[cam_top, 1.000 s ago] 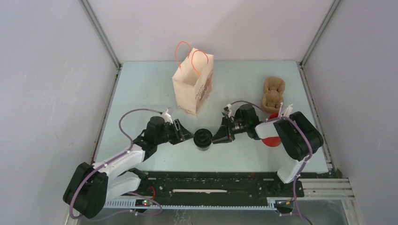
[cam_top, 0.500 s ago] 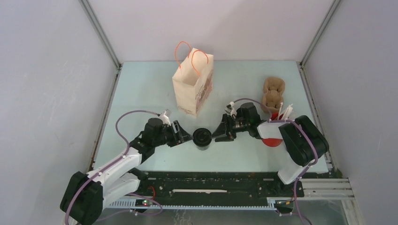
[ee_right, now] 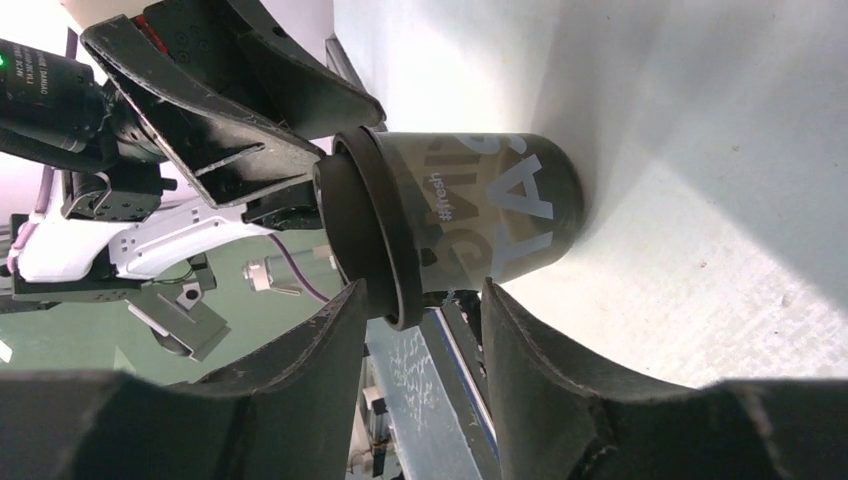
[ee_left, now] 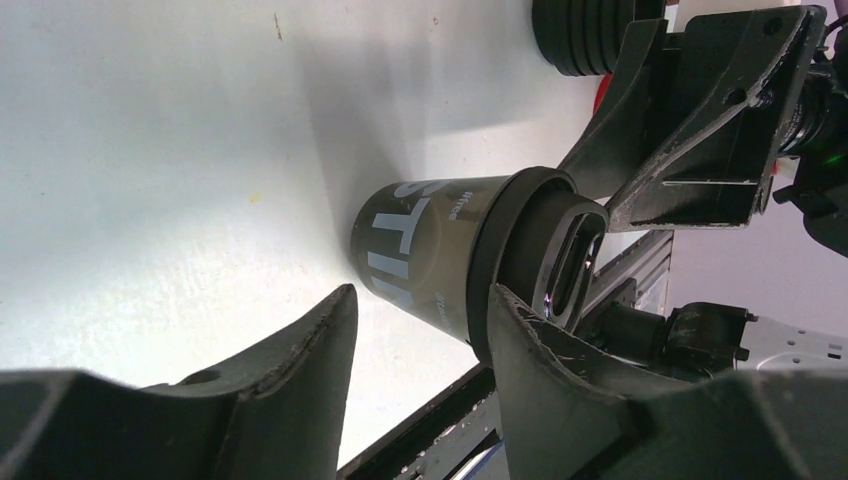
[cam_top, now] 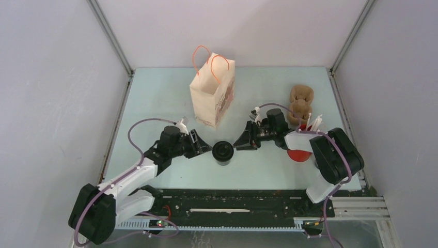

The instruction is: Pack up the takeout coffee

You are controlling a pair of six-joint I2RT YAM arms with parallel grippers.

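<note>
The takeout coffee (cam_top: 223, 151) is black with white lettering, the orange-handled bag (cam_top: 212, 98) cream, the carrier (cam_top: 300, 103) brown.

Table (cam_top: 155, 98): pale green top, flat, evenly lit, soft shadows only. Enclosure: plain grey left wall (cam_top: 51, 103), far wall (cam_top: 232, 31) and right wall (cam_top: 397, 103), meeting at a metal left post (cam_top: 111, 39) and right post (cam_top: 351, 36). Near edge: black mounting plate (cam_top: 232, 204), slotted metal rail (cam_top: 356, 206)

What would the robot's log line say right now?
black coffee cup: upright, unheld | left gripper: open, at its left | right gripper: open, at its right
</note>
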